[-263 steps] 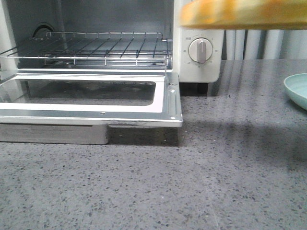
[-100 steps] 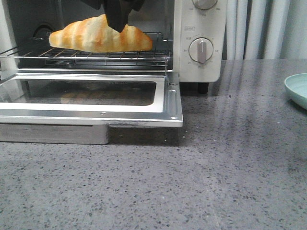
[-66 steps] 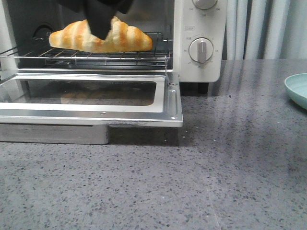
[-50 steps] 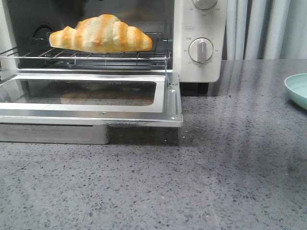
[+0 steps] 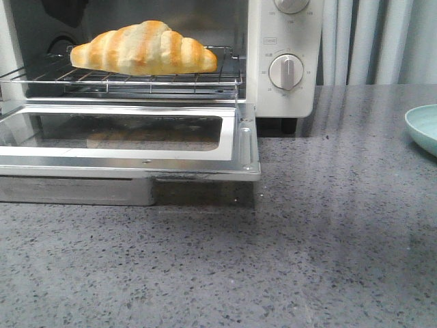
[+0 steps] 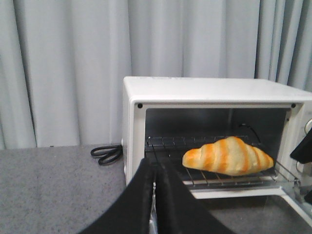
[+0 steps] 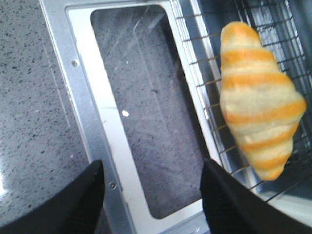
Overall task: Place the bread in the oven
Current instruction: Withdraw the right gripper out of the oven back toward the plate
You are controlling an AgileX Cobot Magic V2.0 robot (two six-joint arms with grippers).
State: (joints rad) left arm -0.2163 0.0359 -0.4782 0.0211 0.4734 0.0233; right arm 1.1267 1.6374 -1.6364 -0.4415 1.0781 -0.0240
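While bread lies on rack, oven open

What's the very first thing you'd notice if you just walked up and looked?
The stripy orange bread, lying alone on the wire rack inside the white oven. Next, the oven's glass door, folded down flat over the grey counter. The right claw hangs open above that door.

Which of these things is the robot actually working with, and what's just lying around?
In the job:
bread, resting on the wire rack
oven, door open
right gripper, open

Just lying about:
teal plate
black cord
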